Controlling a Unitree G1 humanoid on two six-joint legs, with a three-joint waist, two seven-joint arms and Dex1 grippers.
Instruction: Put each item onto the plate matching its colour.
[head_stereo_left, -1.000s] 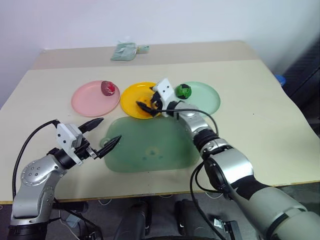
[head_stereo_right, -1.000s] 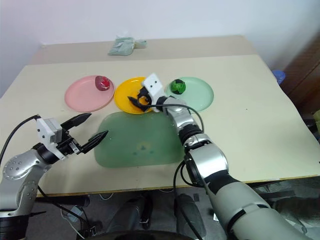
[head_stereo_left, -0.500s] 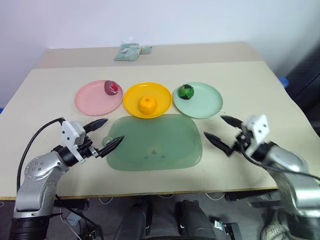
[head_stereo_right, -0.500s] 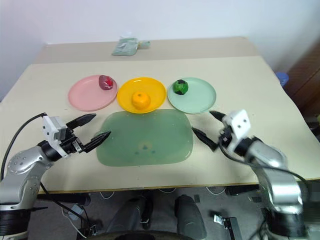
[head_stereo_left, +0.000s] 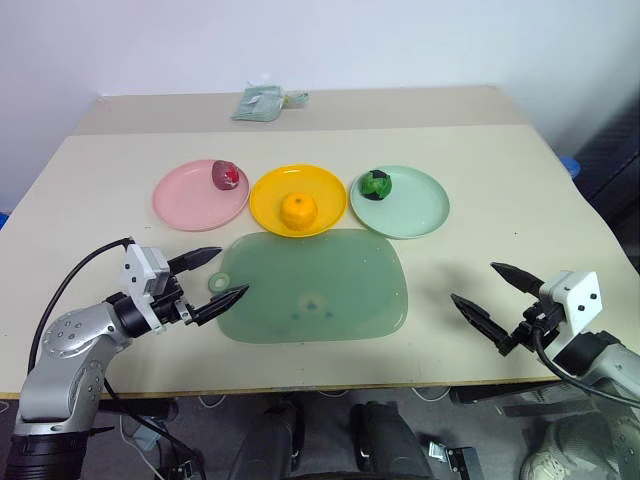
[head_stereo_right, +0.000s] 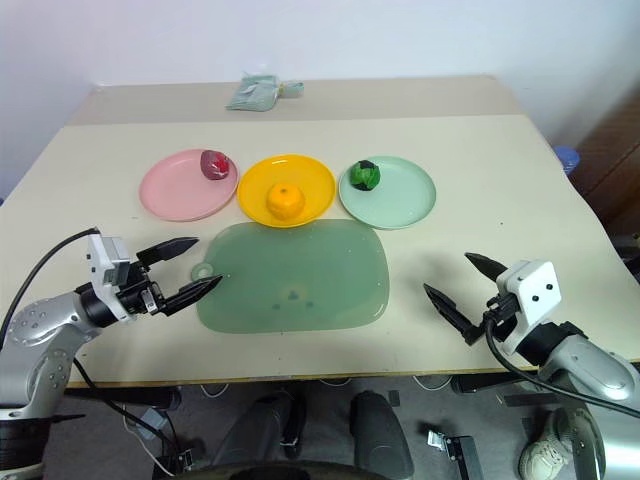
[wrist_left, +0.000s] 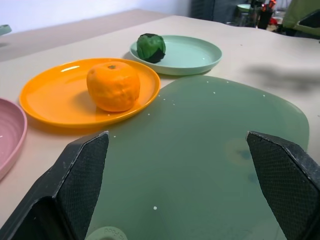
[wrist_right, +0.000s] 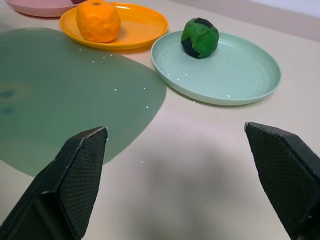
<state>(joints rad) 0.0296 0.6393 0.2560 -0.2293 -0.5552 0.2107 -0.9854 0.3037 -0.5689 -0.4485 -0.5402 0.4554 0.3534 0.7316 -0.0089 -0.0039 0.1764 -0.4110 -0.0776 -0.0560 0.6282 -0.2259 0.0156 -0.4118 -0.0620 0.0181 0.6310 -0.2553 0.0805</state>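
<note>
The red item (head_stereo_left: 225, 175) sits on the pink plate (head_stereo_left: 185, 200), the orange item (head_stereo_left: 298, 211) on the yellow plate (head_stereo_left: 270, 190), and the dark green item (head_stereo_left: 376, 184) on the mint green plate (head_stereo_left: 420, 205). The three plates stand in a row across the middle of the table. My left gripper (head_stereo_left: 213, 277) is open and empty at the left end of the green board (head_stereo_left: 320, 285). My right gripper (head_stereo_left: 495, 296) is open and empty above the bare table right of the board, well short of the mint plate.
A crumpled pale green packet (head_stereo_left: 258, 102) lies at the far edge of the table. The table's front edge (head_stereo_left: 330, 378) runs just below both grippers.
My right gripper has drawn back from over the yellow plate to the table's near right, leaving the orange item on that plate. The left gripper has turned slightly.
</note>
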